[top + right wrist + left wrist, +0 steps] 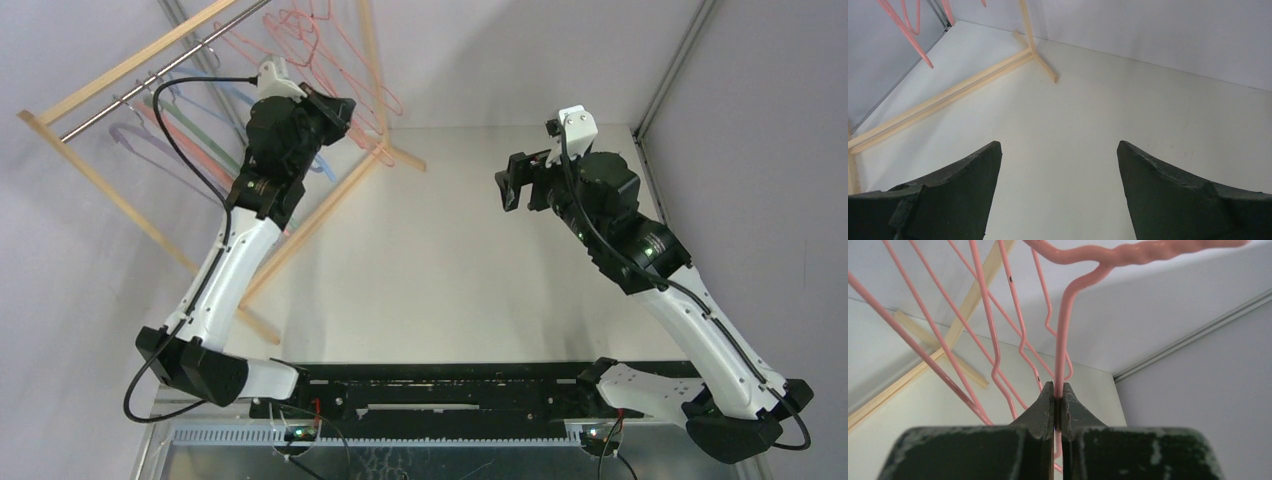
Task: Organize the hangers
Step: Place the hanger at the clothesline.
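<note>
Upper left, left gripper pinched a pink hanger; right gripper gaped, empty. Hooking the rod likely needed a steady, untwisted hold.

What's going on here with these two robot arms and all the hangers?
The left gripper is shut on the wire of a pink wire hanger, up beside the wooden rack. More pink wire hangers hang close by, and thicker coloured hangers hang from the metal rod. The right gripper is open and holds nothing, poised over bare table.
</note>
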Motion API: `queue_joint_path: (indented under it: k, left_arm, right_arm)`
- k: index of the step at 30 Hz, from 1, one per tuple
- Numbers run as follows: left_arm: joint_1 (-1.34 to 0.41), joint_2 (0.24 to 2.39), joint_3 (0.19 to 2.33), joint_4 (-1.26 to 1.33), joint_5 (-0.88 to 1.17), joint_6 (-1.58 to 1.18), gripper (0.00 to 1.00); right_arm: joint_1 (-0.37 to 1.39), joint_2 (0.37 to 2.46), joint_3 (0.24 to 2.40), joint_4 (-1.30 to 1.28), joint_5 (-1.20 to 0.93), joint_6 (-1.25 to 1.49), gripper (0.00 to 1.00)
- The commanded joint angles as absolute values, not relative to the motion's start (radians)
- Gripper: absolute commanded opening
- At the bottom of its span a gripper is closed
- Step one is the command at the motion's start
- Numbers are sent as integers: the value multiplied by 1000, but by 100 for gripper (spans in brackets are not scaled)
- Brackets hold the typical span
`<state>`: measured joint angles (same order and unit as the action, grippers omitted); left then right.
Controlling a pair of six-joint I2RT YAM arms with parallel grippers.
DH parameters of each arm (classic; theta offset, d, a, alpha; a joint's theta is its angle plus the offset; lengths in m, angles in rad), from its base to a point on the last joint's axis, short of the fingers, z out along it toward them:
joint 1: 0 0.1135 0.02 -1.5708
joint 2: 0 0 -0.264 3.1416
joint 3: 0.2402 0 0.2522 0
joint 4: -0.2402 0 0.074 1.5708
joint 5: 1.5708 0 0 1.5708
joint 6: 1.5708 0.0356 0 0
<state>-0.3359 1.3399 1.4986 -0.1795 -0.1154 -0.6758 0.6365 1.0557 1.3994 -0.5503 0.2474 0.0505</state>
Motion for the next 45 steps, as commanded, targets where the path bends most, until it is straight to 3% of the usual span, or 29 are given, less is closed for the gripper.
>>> queue_joint_path:
  k: [1,12,45]
  left_arm:
    - [-309,1359,1594,-160,-57,-711,0]
    - [-236,1440,1665,-155,10,-785,0]
    - [-129,1527,1778,-297,-91,-790,0]
  right_arm:
    - [635,1060,1401,-501,235,48,93]
    - [628,1066,1399,-505,237,48,93]
    - [621,1111,1405,-506,220,53,92]
